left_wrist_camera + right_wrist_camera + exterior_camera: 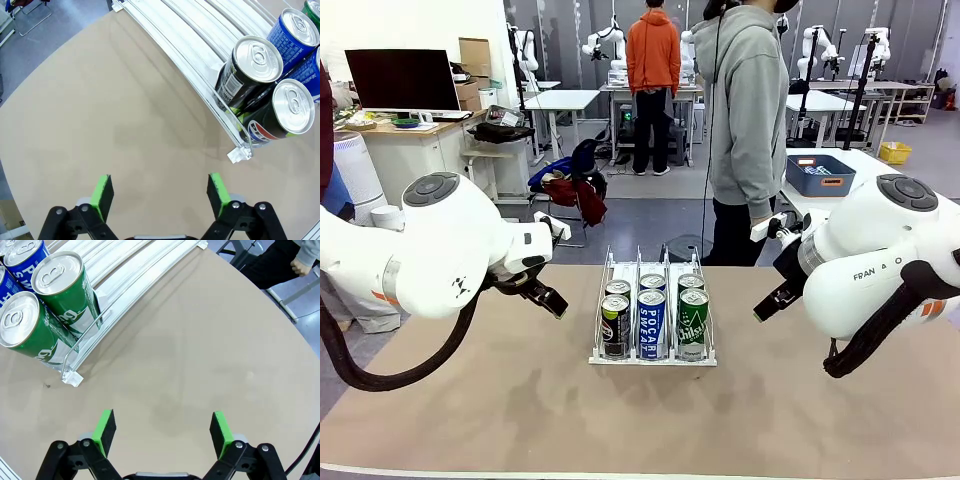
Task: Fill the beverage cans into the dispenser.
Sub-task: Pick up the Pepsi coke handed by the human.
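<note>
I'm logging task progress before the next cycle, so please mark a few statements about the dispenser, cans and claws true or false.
1. The dispenser holds six cans, two per lane. True.
2. The left claw grips a can. False: it is open and empty.
3. The green cans stand in the robot's right lane. True.
4. The blue cans lie on their sides. False: they stand upright in the middle lane.
5. The right claw is open. True.

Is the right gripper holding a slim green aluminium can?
No, the right gripper, jaws open, holds nothing; green cans sit in the white rack.
</note>
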You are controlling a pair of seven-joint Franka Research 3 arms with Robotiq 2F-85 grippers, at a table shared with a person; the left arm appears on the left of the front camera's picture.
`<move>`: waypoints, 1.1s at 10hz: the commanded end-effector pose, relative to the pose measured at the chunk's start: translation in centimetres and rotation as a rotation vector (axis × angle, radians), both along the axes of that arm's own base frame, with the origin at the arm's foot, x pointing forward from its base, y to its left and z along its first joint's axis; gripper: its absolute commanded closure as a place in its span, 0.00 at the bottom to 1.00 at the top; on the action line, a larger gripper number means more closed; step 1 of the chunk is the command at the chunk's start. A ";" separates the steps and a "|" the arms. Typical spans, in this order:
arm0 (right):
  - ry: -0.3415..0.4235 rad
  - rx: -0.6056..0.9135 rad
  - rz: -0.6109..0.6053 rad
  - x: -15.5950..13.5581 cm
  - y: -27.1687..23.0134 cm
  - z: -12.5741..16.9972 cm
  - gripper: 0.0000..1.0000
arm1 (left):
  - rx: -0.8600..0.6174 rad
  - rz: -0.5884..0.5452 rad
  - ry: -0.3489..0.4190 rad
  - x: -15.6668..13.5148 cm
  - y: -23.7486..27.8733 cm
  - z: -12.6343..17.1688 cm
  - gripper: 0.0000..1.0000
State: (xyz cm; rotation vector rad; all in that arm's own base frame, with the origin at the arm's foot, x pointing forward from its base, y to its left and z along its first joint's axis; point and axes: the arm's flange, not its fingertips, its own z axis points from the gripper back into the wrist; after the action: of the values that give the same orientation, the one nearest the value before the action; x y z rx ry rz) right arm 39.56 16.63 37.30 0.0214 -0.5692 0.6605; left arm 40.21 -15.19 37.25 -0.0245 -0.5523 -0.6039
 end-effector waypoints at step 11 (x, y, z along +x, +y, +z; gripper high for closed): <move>0.150 0.061 0.324 -7.4 -5.1 15.6 0.00 | -0.090 -0.364 0.045 -1.7 5.8 15.7 0.00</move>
State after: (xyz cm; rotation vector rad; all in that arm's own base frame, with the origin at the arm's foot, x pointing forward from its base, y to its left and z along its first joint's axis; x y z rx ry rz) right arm 32.69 12.22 51.49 0.2350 -0.4495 0.9222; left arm 38.14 -10.30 51.68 -0.2300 -0.5340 -0.8966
